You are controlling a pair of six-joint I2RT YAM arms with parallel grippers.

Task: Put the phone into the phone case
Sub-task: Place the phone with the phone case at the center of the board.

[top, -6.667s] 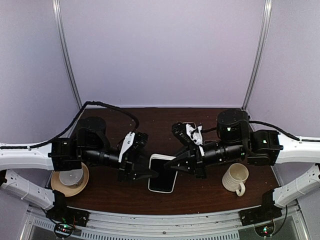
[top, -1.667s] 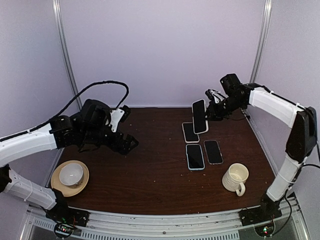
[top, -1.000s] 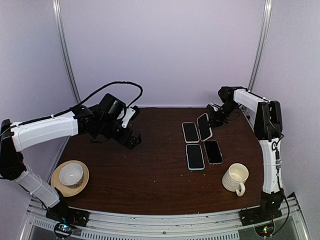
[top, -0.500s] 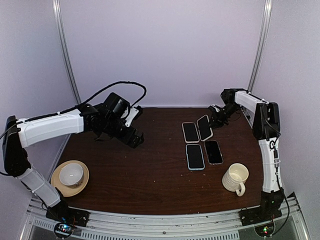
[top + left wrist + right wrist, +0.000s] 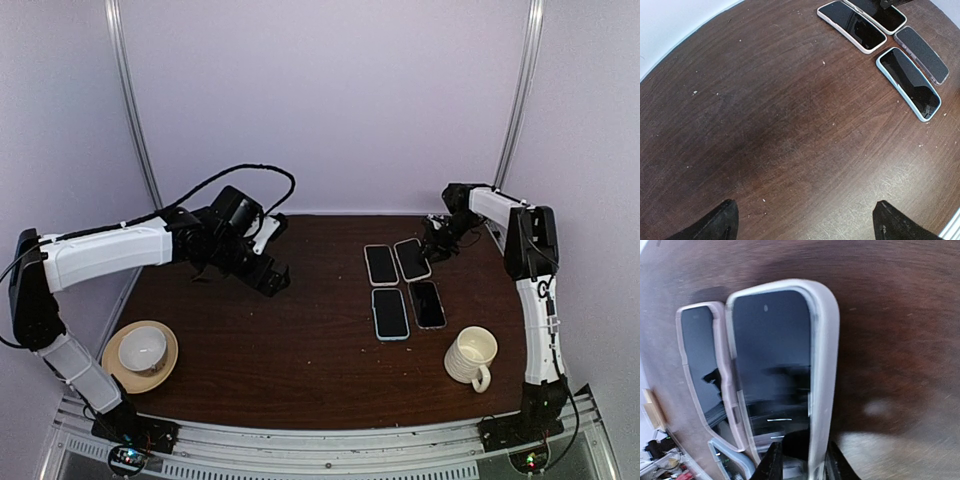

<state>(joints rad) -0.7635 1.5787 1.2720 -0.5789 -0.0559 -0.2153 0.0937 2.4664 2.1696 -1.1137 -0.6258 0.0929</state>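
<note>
- From the top: the phone [image 5: 411, 258] lies on the brown worktop [image 5: 300, 350], right of the middle. It is in a small group with three other phones [image 5: 390, 313] and is the back right one.
- The right fingers [image 5: 436, 240] are at its right long side. The left fingers [image 5: 270, 280] hang over bare worktop, well apart from the phones.
- A mug [image 5: 470, 357] stands at the front right. A cup [image 5: 140, 350] sits on a saucer [image 5: 150, 383] at the front left.
- Left wrist: the left fingers [image 5: 715, 225] are spread wide with nothing between them. The phones lie in the top right corner.
- Right wrist: the phone [image 5: 775, 355] sits inside the grey case [image 5: 822, 340], screen up. The right fingers [image 5: 772, 465] stand on either side of the case's rim. I cannot tell if they squeeze it. A phone in a pinkish case [image 5: 702, 365] lies just beside it.
</note>
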